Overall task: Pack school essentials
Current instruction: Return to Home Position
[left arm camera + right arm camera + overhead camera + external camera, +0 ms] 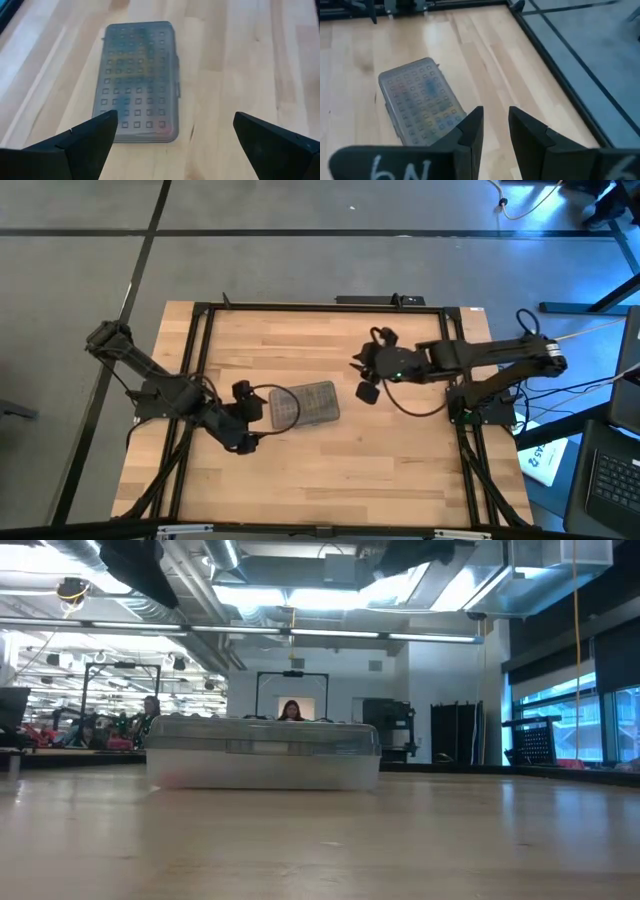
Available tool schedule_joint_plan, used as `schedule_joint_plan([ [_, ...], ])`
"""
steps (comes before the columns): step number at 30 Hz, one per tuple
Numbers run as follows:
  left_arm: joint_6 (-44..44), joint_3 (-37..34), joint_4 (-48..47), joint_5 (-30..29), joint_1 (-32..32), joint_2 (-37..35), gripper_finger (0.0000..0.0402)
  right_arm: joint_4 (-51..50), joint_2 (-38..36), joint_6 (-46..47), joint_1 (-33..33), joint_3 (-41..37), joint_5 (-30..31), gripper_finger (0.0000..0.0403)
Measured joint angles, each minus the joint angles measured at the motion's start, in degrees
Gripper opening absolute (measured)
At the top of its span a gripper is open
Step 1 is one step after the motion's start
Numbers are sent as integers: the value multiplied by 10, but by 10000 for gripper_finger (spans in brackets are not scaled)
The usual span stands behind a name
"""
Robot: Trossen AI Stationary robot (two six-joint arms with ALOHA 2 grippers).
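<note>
Table (400, 470) of pale wood carrying one closed clear case (305, 404) near its centre. Two dark arms flank it. The left gripper (176, 120) points at the case, fingers spread wide and empty. The right gripper (496, 120) sits near its other side, fingers a narrow gap apart and empty. Inside the case, school essentials (162, 125) show only as blurred pink and yellow patches through the dotted lid.

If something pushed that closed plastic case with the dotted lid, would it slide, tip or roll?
Likely slide, not tip or roll: the case lies flat and low on the wooden table. Its hard-looking plastic walls suggest stiffness. Colours showing through the lid hint at contents, so some weight.
</note>
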Motion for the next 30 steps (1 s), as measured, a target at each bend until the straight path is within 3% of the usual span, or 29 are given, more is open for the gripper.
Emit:
schedule_joint_plan([
  [5, -13, 0, -6, 1, 24, 0, 372, -2, -20, -4, 0, 0, 6, 94],
  [12, -8, 0, -57, 31, 73, 0, 296, -42, -44, -18, 4, 0, 2, 94],
  [17, 7, 0, -126, -19, 106, 0, 239, -98, -82, 10, 4, 0, 17, 94],
  [23, -7, 0, -239, -33, 138, -17, 189, -145, -143, 31, 4, -7, 36, 94],
  [30, -20, 0, -295, -74, 138, -91, 146, -145, -237, 69, 4, -108, 60, 94],
])
